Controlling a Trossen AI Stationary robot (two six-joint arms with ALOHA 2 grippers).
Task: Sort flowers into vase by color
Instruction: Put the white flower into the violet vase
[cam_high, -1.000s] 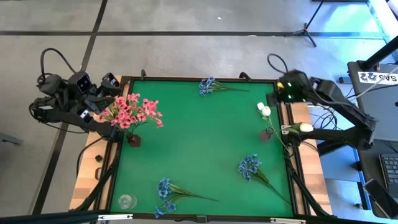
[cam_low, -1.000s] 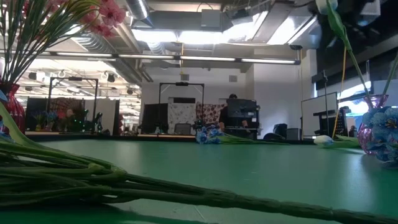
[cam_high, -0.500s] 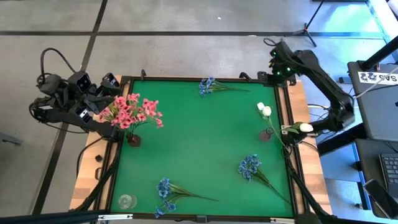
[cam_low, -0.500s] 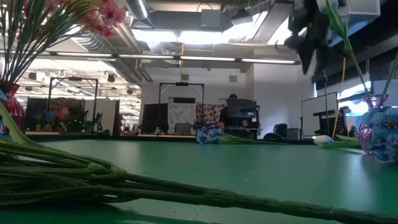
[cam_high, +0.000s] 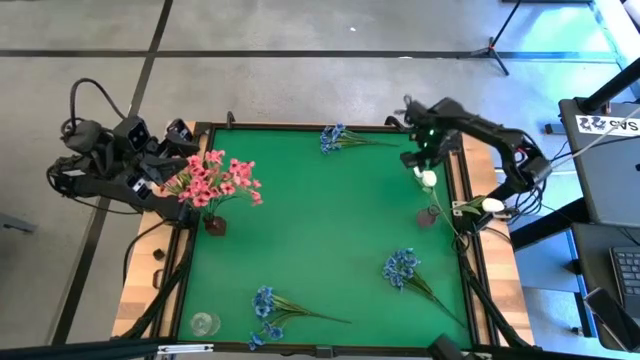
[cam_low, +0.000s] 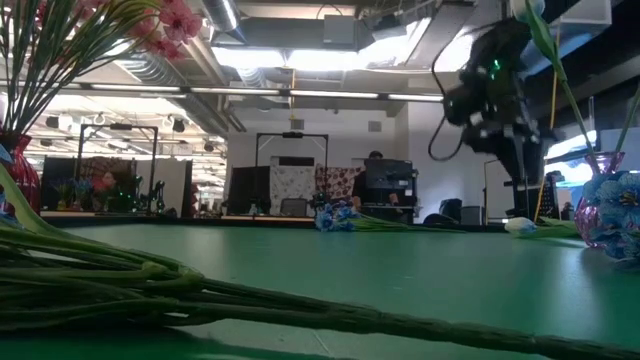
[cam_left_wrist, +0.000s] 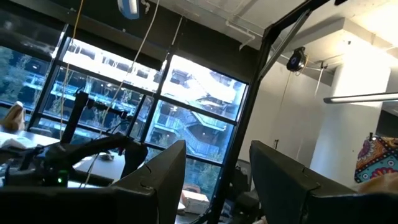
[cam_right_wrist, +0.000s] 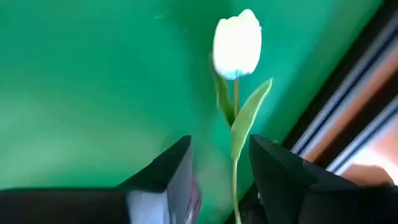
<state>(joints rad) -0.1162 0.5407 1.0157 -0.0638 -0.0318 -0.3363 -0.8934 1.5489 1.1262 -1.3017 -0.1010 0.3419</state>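
Note:
One white tulip lies on the green table top near its far right corner, right below my right gripper (cam_high: 421, 160). That gripper points down, open; in its wrist view its fingers stand on either side of the tulip's stem (cam_right_wrist: 235, 168). Two more white tulips stand in a small vase (cam_high: 428, 216). The pink flowers (cam_high: 212, 180) stand in a dark vase (cam_high: 215, 225) at the left. My left gripper (cam_left_wrist: 214, 180) waits open beside them, off the table's left edge.
Blue sprigs lie at the far edge (cam_high: 335, 137), at the near right (cam_high: 402, 268) and at the near left (cam_high: 265, 305). A clear glass vase (cam_high: 203, 323) stands at the near left corner. The middle of the table top (cam_high: 320, 220) is bare green.
My right gripper has swung in from beyond the table's right edge, past the far right corner, and come down over the white tulips. It has tipped from slanting to pointing nearly straight down. The flowers lie as they did.

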